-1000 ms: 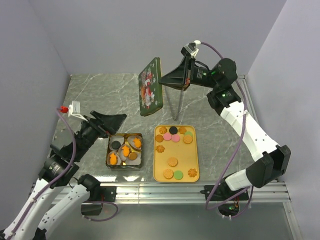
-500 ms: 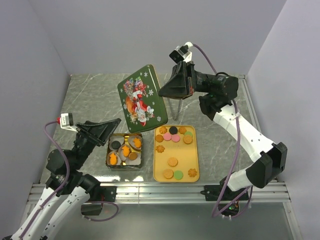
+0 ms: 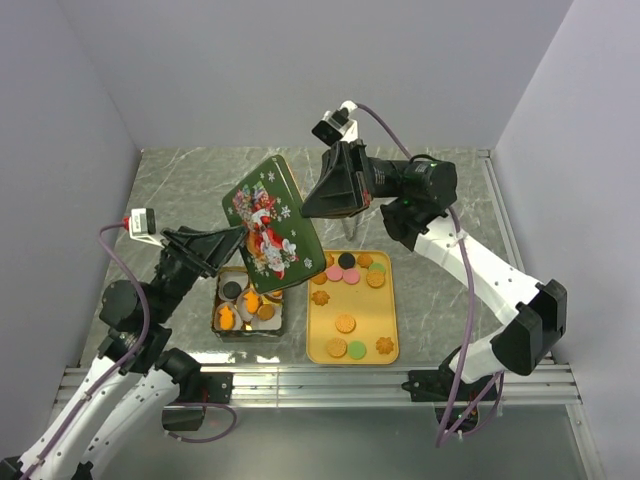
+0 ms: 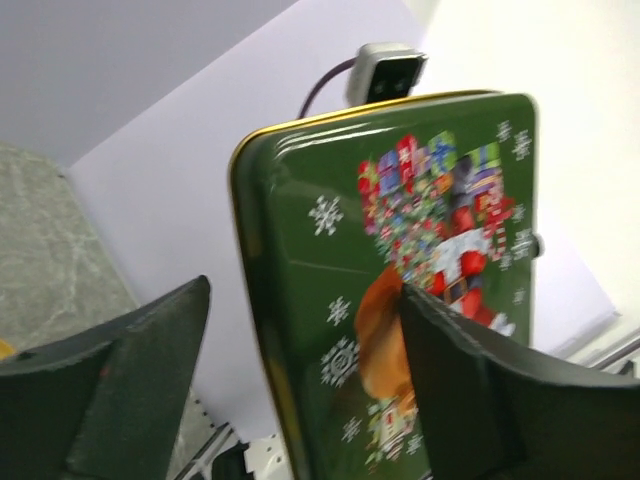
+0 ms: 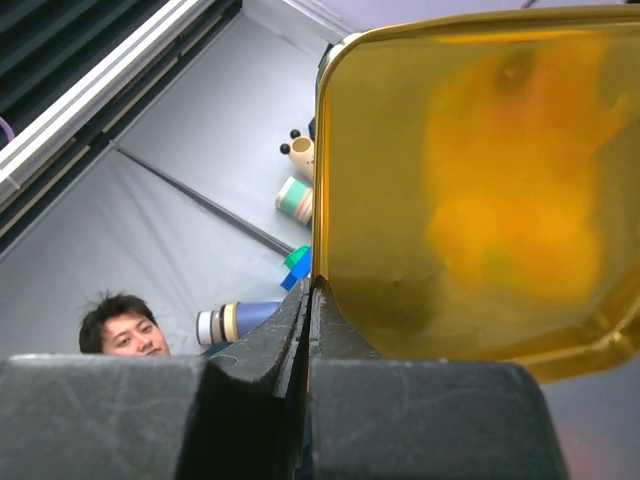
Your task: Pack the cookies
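while r claw (image 5: 311, 298) grips lid (image 3: 265, 225), snowflakes (image 4: 326, 215) show.

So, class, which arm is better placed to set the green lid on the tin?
Left: the left gripper is closing on the lid, near the tin; the right gripper is farther from the tin.
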